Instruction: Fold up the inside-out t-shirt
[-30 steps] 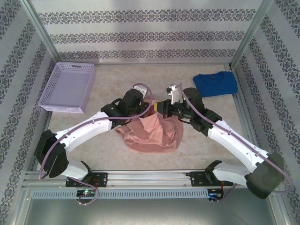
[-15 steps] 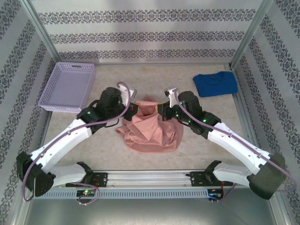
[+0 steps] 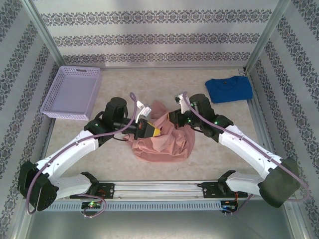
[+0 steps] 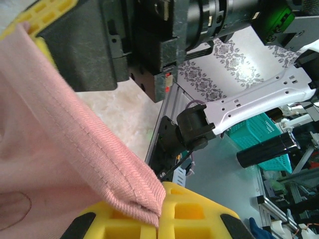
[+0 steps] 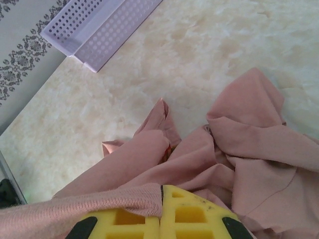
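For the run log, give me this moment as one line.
left gripper: shut on shirt | right gripper: shut on shirt | shirt: crumpled, not yet folded

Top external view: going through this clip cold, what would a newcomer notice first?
The crumpled salmon-pink cotton t-shirt bunched at centre frame, with the left end effector and right end effector close together at its far edge, each clamped on a hem. Next, the lilac perforated plastic basket far left and the bright blue t-shirt far right.
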